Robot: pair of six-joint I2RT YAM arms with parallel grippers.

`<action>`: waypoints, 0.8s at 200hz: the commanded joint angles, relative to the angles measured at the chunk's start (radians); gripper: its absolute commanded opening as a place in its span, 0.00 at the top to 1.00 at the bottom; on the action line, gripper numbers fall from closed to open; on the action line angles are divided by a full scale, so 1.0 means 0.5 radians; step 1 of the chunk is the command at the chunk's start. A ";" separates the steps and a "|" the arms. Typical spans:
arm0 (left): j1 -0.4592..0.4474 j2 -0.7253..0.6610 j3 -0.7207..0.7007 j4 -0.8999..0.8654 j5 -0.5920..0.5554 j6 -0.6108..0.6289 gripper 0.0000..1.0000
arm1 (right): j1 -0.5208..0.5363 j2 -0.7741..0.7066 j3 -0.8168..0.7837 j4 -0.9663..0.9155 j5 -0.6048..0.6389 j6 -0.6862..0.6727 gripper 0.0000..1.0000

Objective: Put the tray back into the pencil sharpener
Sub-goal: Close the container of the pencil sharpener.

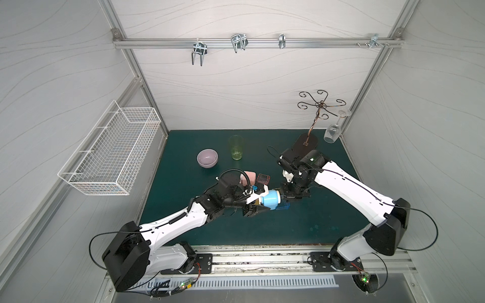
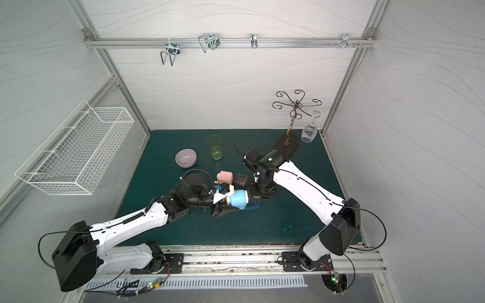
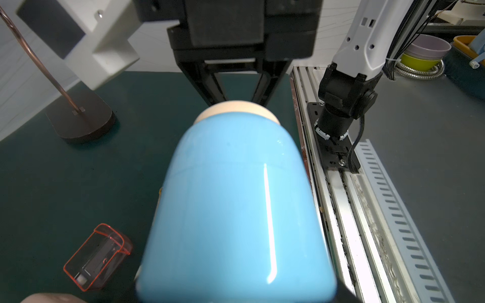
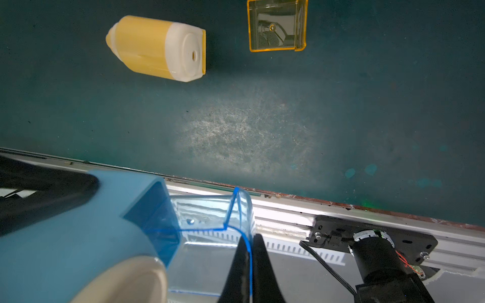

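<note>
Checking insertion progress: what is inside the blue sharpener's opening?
The clear blue tray is partly inside the blue sharpener; its outer end sticks out, pinched by the right gripper. How deep it reaches is hidden by the sharpener's body.

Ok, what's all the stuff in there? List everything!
blue pencil sharpener: 1, blue and cream, held by left hand
blue tray: 1, clear blue, at that sharpener's opening
pink sharpener: 1, pink, lying on mat
red tray: 1, clear red, beside pink sharpener
bowl: 1, lilac, on mat
tumbler: 1, green, near bowl
wine glass: 1, clear, hanging from rack
rack: 1, brown, back right corner
basket: 1, white wire, left wall
hooks: 4, silver, back rail
mat: 1, dark green, tabletop
left hand: 1, black and white, gripping blue pencil sharpener
right hand: 1, black, pinching blue tray
</note>
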 commanded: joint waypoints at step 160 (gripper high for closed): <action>-0.087 -0.029 0.006 0.422 -0.121 0.009 1.00 | -0.313 -0.427 -0.362 1.057 -1.110 0.385 0.61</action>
